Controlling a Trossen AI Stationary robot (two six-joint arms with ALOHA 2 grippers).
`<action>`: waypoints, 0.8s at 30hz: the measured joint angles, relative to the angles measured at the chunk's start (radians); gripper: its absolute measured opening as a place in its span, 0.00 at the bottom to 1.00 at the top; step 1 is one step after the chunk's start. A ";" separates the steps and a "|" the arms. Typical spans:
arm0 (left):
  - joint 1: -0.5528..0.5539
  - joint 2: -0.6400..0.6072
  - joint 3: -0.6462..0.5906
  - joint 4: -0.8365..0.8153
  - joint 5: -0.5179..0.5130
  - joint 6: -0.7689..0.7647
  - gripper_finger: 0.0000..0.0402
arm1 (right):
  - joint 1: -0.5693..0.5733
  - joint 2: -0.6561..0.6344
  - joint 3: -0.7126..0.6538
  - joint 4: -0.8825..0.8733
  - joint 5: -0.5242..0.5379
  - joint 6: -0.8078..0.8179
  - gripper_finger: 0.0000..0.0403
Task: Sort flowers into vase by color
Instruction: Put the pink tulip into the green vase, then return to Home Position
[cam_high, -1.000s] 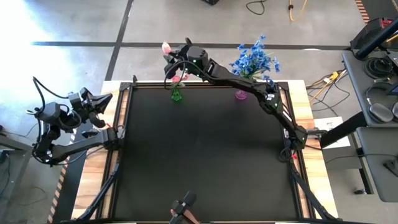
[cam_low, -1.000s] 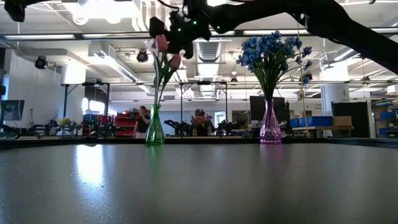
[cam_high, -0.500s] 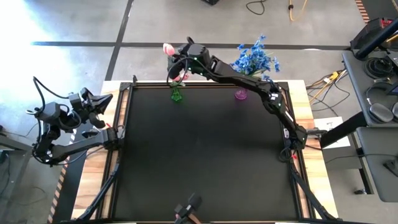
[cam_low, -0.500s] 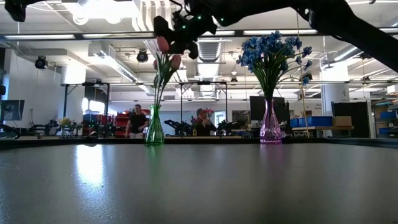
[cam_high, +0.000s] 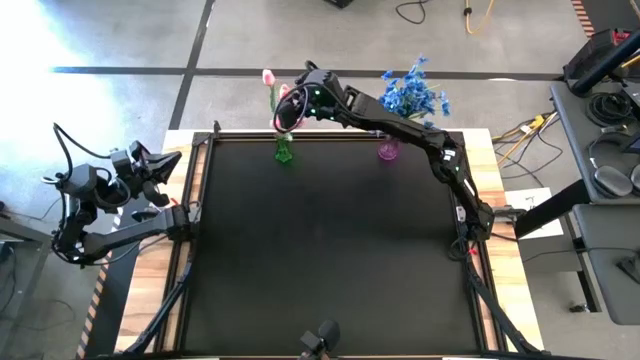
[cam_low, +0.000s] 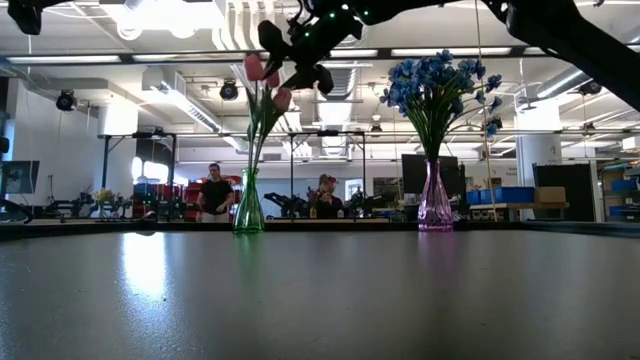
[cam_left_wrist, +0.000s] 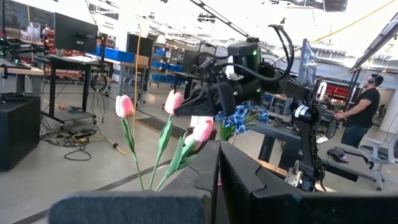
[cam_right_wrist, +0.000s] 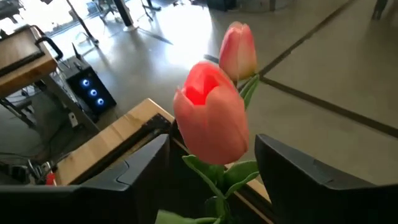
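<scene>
Four pink tulips (cam_low: 255, 68) stand with their stems in a green vase (cam_low: 249, 205) at the table's far edge, left of centre (cam_high: 284, 152). To its right, blue flowers (cam_low: 435, 80) fill a purple vase (cam_high: 387, 151). My right gripper (cam_low: 295, 60) hangs open above the green vase at blossom height. One finger stands on each side of a pink tulip (cam_right_wrist: 211, 127), with a gap to both. My left gripper (cam_high: 168, 158) waits shut beyond the table's left edge, its fingers together (cam_left_wrist: 219, 174).
The black tabletop (cam_high: 320, 250) stretches bare from both vases to the near edge. A small dark object (cam_high: 320, 338) sits at the near edge. People stand in the room beyond the far edge (cam_low: 213, 195). Cables and a desk lie off the table's right side (cam_high: 600, 150).
My right gripper has sunk a little and shifted slightly toward the table's right, tipping closer to level and rolling. Its fingers have spread wider around the tulip heads. The tulips stay upright in the green vase.
</scene>
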 joint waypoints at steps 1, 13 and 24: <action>0.000 0.000 0.000 0.000 0.000 0.000 0.00 | 0.000 -0.008 0.000 -0.003 -0.002 0.001 0.58; 0.000 0.000 -0.016 -0.008 0.116 0.022 0.00 | 0.021 -0.116 -0.001 -0.220 -0.017 -0.088 0.56; 0.000 0.042 -0.306 0.385 0.387 0.066 0.00 | 0.209 -0.172 -0.029 -0.420 0.109 -0.299 0.05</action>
